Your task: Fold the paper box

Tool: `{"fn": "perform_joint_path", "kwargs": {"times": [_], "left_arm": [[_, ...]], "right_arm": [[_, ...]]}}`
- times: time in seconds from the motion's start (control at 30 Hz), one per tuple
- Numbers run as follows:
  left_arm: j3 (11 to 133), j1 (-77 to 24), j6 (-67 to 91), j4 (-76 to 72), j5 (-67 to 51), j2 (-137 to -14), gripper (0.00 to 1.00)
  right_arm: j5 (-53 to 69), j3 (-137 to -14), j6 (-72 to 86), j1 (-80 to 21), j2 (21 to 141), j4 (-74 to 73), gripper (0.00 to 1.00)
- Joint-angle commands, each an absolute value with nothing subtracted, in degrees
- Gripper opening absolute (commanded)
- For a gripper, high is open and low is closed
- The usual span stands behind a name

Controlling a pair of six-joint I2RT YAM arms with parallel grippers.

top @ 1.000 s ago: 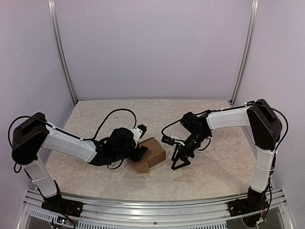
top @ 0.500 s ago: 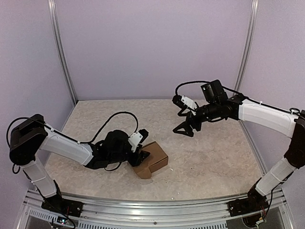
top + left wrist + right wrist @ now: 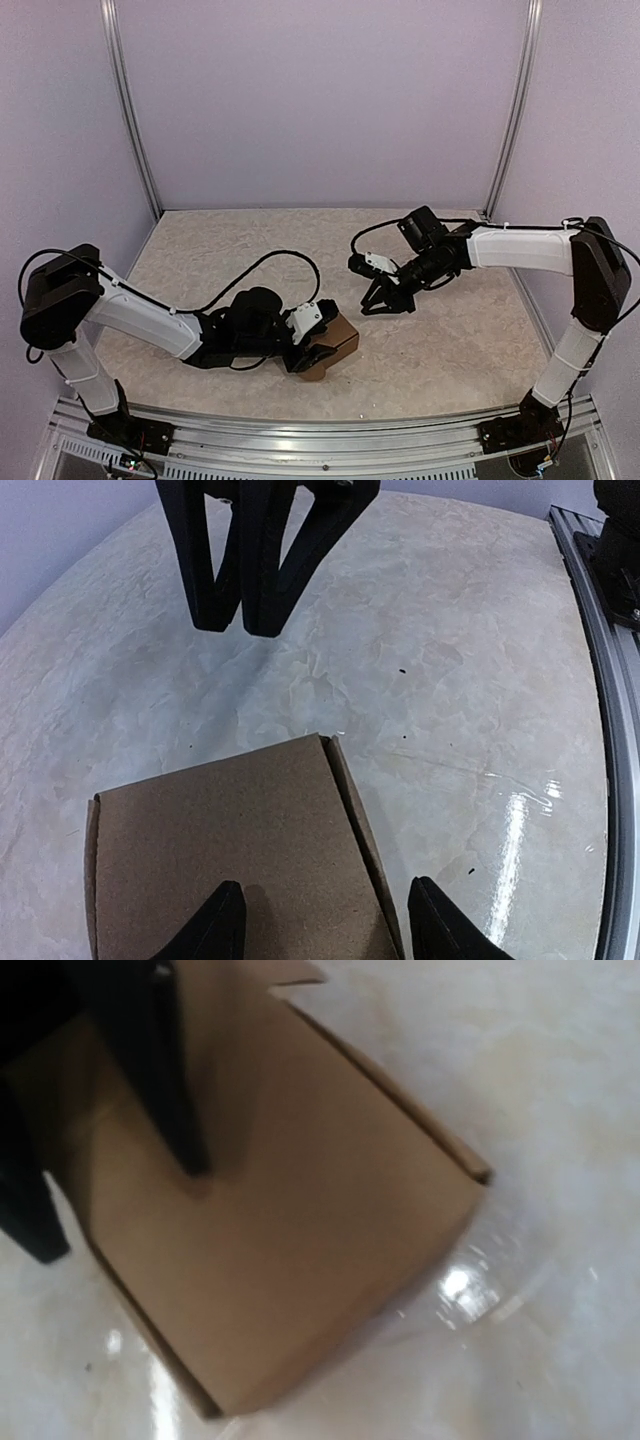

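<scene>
Overhead and close wrist views share paper box.

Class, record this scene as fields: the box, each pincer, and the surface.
box: paper box, brown cardboard, folded into box shape, near the front of the table
left pincer: fingers spread wide at the box's near end; grip unclear
right pincer: fingers nearly together, empty, apart from the box
surface: pale, marbled

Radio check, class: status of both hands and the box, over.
Left hand open, low over the box. Right hand nearly shut, empty, clear of it. Box still has a flap sticking out. Nothing in the way.
</scene>
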State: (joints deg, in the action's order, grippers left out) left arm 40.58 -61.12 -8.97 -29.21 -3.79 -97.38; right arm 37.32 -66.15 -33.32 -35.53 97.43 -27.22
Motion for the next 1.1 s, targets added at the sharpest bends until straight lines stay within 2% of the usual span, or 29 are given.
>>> {"fn": "perform_joint_path", "kwargs": {"times": [0.0, 0.4, 0.57, 1.07], "left_arm": [[41.6, -61.6, -10.5, -29.7, -5.2, -99.1, 0.54], [37.9, -61.0, -9.2, -32.0, -5.6, -98.1, 0.51], [37.3, -60.8, -9.2, -32.2, -5.6, -97.5, 0.48], [35.2, -60.0, -7.7, -32.1, -3.1, -91.3, 0.51]], "right_arm": [[37.2, -68.1, -34.7, -38.2, 99.7, -26.7, 0.20], [36.9, -77.2, -31.5, -41.3, 111.0, -26.6, 0.06], [36.3, -77.3, -31.2, -41.3, 112.6, -26.5, 0.04], [33.2, -73.1, -31.0, -41.3, 112.2, -25.8, 0.03]]}}
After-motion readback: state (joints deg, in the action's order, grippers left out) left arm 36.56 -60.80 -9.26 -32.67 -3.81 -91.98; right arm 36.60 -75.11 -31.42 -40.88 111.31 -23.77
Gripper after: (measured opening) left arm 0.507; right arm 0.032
